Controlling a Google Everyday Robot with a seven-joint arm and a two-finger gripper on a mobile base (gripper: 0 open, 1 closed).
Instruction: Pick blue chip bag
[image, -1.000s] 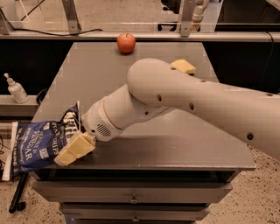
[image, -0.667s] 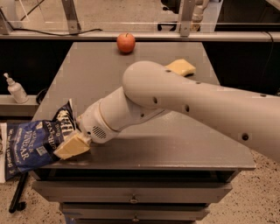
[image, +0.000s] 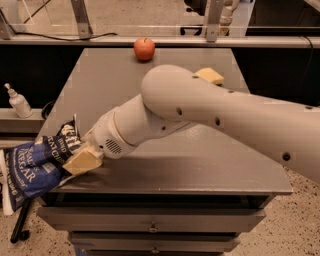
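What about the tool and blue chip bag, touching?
Touching. The camera view shows the tool, at the table's front-left corner, pressed into the blue chip bag.

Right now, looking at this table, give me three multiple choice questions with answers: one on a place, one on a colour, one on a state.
1. Where is the apple?
A. at the far edge of the table
B. at the front-left corner
C. on the floor

2. What colour is the chip bag?
A. red
B. green
C. dark blue with white lettering

3. How does the chip bag lie?
A. flat in the middle
B. hanging off the table's front-left corner
C. standing by the apple

Answers:
1 A: the apple sits by the far edge.
2 C: the chip bag is navy with white letters.
3 B: it droops over that corner, where the gripper is against it.
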